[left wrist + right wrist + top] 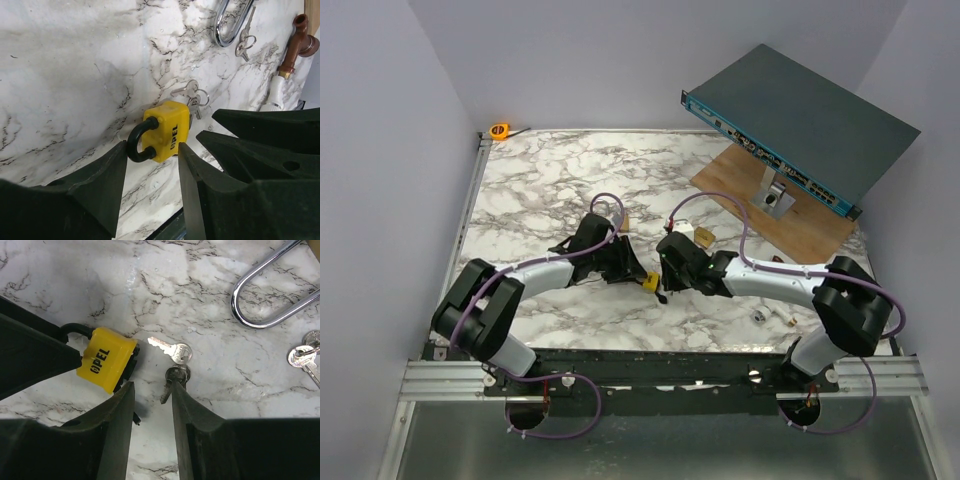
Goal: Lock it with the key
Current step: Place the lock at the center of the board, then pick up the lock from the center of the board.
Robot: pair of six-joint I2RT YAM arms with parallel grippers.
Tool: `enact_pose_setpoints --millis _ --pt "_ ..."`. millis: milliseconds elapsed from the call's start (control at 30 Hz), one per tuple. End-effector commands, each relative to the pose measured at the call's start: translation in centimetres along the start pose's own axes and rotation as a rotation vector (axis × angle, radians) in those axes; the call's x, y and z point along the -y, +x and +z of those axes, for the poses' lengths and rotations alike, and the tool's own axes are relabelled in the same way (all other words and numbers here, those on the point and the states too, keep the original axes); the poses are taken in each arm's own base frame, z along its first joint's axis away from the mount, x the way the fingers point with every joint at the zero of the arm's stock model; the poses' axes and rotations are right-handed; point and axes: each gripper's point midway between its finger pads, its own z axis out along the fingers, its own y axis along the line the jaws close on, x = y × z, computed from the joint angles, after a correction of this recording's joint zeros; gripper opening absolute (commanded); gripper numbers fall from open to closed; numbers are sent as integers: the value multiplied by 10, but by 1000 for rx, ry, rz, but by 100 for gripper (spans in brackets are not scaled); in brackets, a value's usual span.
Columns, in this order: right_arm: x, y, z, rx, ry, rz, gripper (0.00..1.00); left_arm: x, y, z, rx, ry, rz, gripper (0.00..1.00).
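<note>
A yellow padlock point(649, 283) lies flat on the marble surface point(550, 180), between the two arms' tips. The left gripper point(152, 156) has its jaws apart, with the padlock's black shackle in the gap, close to one finger. The right gripper point(152, 390) has its jaws apart and clasps nothing. The key bunch point(176, 357) lies loose just beyond its fingertips, at 3 o'clock of the padlock, one silver blade pointing to 10 o'clock, not inserted. A chrome shackle point(270, 295) lies at 1 o'clock of the keys
</note>
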Motion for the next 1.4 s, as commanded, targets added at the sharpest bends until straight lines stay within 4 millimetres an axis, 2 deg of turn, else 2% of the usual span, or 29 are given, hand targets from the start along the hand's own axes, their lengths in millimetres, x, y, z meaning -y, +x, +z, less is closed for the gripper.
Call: enact_pose_setpoints --millis 0,200,367,467,533,600,733,867,967,1067,1200,1367 --pt "-8 -17 -10 40 -34 24 39 8 -11 -8 38 -7 40 45" --pt "-13 -36 -24 85 -52 30 46 14 -16 -23 60 -17 69 51" --pt "-16 -55 -35 135 -51 30 60 21 -24 -40 87 -27 101 57" --pt "-19 -65 -33 154 -40 20 67 17 -37 -58 150 -80 107 58" --pt "-24 -74 -27 160 -27 13 70 8 -52 -78 216 -134 85 61" --pt "-31 -81 -15 154 -11 8 71 5 -69 -103 293 -166 70 63" --pt "-51 -102 9 174 -10 -1 74 -4 -92 -145 389 -233 57 69" --pt "-64 -120 42 178 5 -36 79 -6 -99 -172 434 -233 47 71" --pt "-64 -137 69 175 22 -25 81 -8 -98 -184 457 -224 42 71" --pt "-56 -145 96 165 78 -12 82 -8 -98 -191 469 -216 41 71" --pt "-57 -149 129 144 146 -17 83 -7 -98 -195 478 -201 43 72" --pt "-53 -157 150 159 223 -21 85 -6 -100 -198 478 -192 43 72"
